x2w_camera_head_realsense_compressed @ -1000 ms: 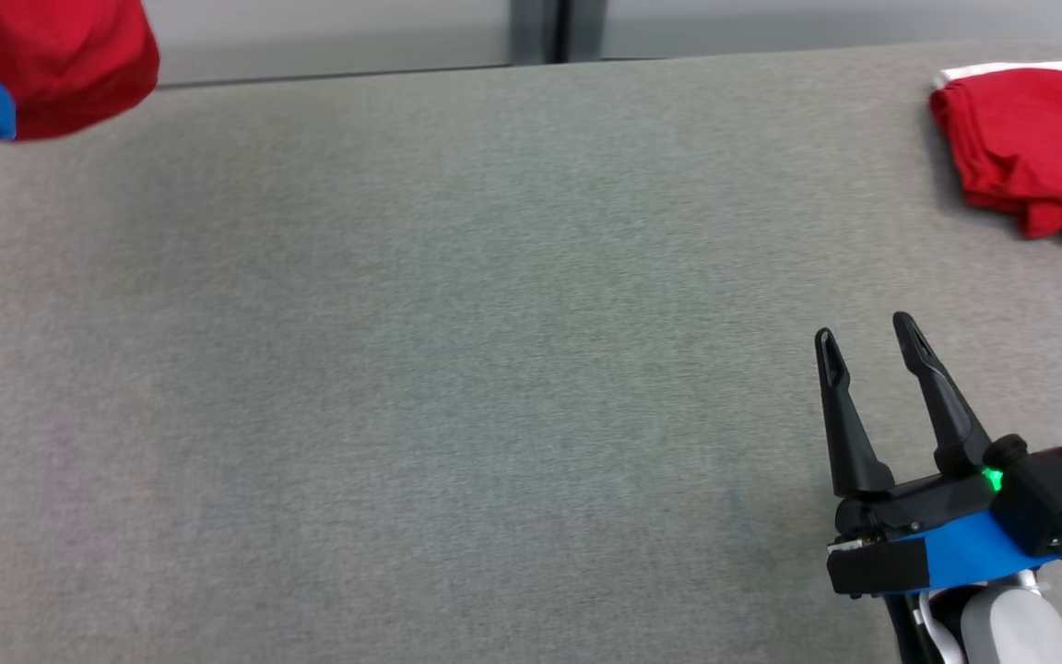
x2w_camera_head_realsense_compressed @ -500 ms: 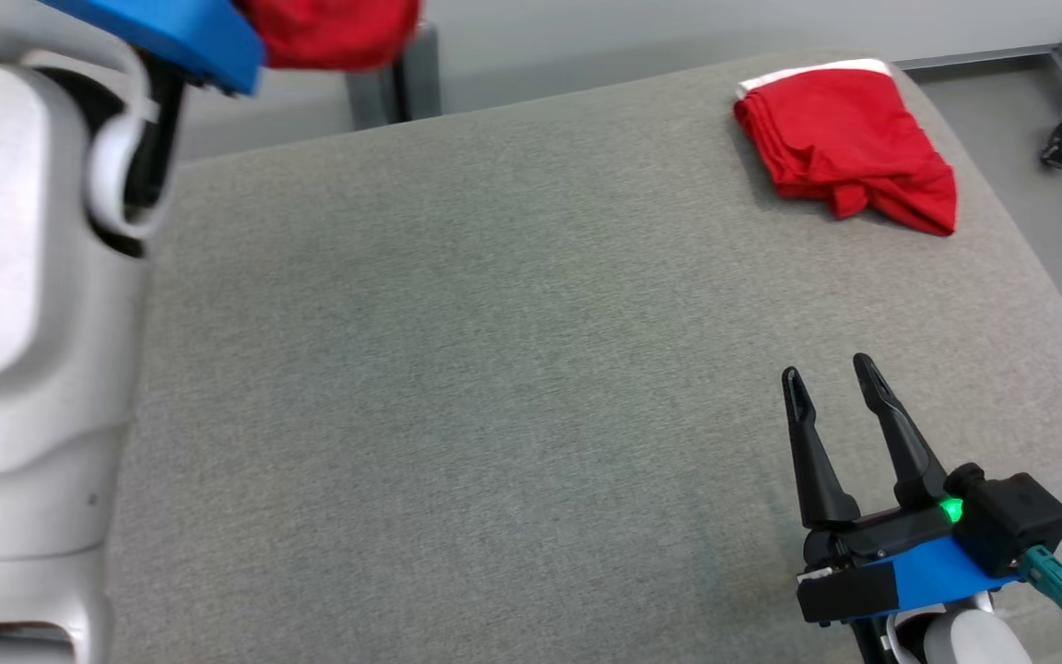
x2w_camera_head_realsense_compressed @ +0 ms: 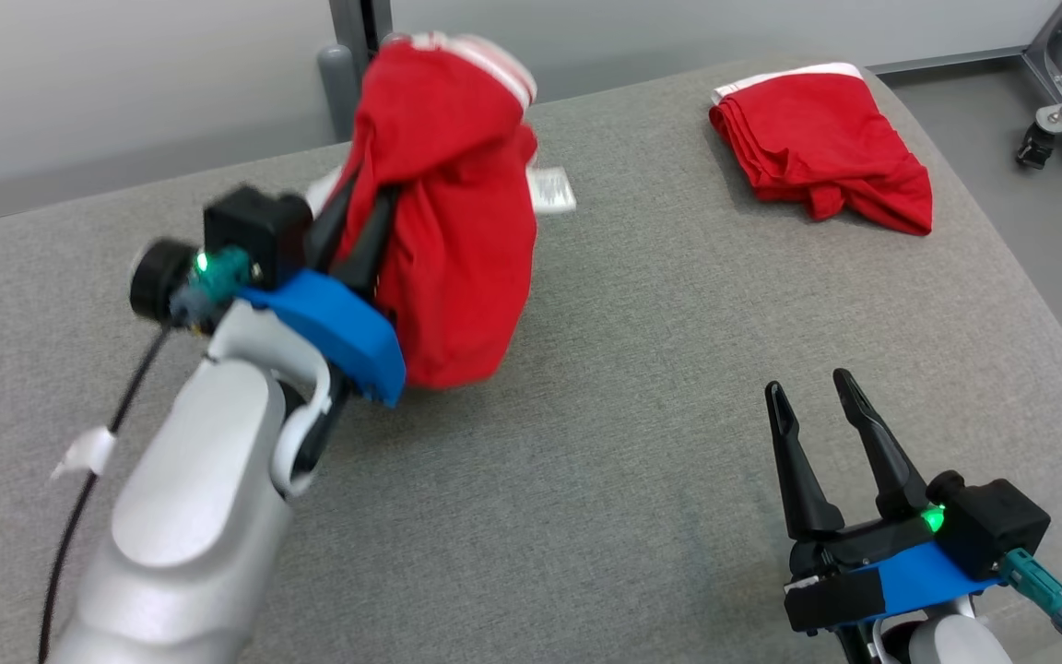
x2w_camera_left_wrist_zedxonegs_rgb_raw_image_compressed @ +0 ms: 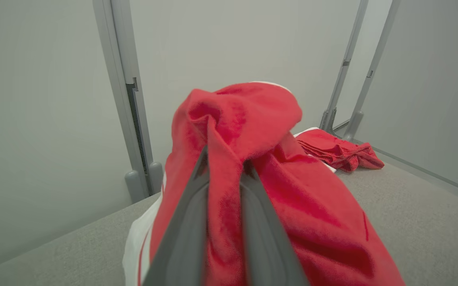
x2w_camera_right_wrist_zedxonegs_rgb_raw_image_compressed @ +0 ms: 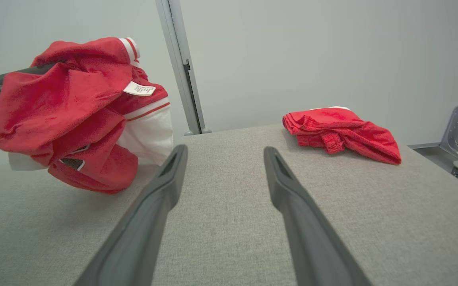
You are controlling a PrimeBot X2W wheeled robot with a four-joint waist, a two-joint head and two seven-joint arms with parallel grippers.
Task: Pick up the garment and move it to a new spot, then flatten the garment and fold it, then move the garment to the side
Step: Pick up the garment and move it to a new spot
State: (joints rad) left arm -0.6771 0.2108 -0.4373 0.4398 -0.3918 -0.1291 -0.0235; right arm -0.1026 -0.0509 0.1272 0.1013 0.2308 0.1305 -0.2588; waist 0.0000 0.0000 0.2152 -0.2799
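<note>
The left hand (x2w_camera_head_realsense_compressed: 363, 207) is raised at 10 o'clock, pinched on the red garment (x2w_camera_head_realsense_compressed: 457, 249), which is seemingly hung clear of the counter (x2w_camera_head_realsense_compressed: 586, 480). The right hand (x2w_camera_head_realsense_compressed: 808, 381) is spread at 5 o'clock. Pale wall panels (x2w_camera_head_realsense_compressed: 125, 83) are seen behind.

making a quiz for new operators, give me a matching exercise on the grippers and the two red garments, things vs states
Things:
1. left gripper
2. right gripper
3. bunched garment
4. folded garment

States:
A. open and empty
B. lying at the far right corner of the grey table
C. shut on fabric
D. hanging from a gripper

Pairs: 1-C, 2-A, 3-D, 4-B
</note>
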